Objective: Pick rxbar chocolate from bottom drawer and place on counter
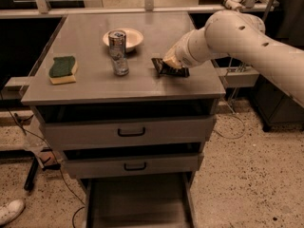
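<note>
At the far left a white shoe [9,212] showed on the speckled floor. On the worktop [95,87], near its left edge, lay a green-and-yellow sponge [62,69]. Right of it, around the middle, a silvery can [118,51] stood upright, and just behind the can sat a shallow pale bowl [130,38]; the can hid part of the bowl, and what it held could not be made out. Below the worktop were two drawers with black handles, the top drawer [128,133] and the middle drawer [135,166]. Under them the bottom drawer [137,205] stood pulled out, its flat grey floor in view. Toward the right side of the worktop, well apart from the can, lay the bar [175,72], not in any drawer. It was small, flat and nearly black, lying slightly askew to the worktop's edge. The hand [170,63] was down at the middle of the bar's rear edge, touching it. Whether the hand was clenched on the bar or had released it could not be told. The thick white arm [247,42] reached in from the right.
</note>
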Controlling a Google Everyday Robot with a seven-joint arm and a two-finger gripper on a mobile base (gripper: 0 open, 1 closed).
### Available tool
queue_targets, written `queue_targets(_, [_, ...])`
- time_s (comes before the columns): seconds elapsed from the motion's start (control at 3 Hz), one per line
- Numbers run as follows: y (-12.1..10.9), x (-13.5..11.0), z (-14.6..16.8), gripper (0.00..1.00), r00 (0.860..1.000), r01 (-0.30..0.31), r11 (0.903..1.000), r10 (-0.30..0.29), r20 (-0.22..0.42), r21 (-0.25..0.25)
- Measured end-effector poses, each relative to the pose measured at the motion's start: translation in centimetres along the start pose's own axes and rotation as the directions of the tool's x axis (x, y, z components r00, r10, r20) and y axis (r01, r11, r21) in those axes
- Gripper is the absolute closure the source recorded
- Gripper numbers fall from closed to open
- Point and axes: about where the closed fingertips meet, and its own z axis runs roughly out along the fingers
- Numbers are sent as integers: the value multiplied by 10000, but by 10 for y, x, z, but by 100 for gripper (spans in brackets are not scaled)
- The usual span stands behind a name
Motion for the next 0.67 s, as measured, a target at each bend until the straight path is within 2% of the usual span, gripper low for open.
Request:
queue_targets(0.33, [0, 0, 0, 11, 10000, 0, 10000, 0, 0, -1])
queue_targets(0.67, [0, 0, 0, 0, 10000, 0, 10000, 0, 0, -1])
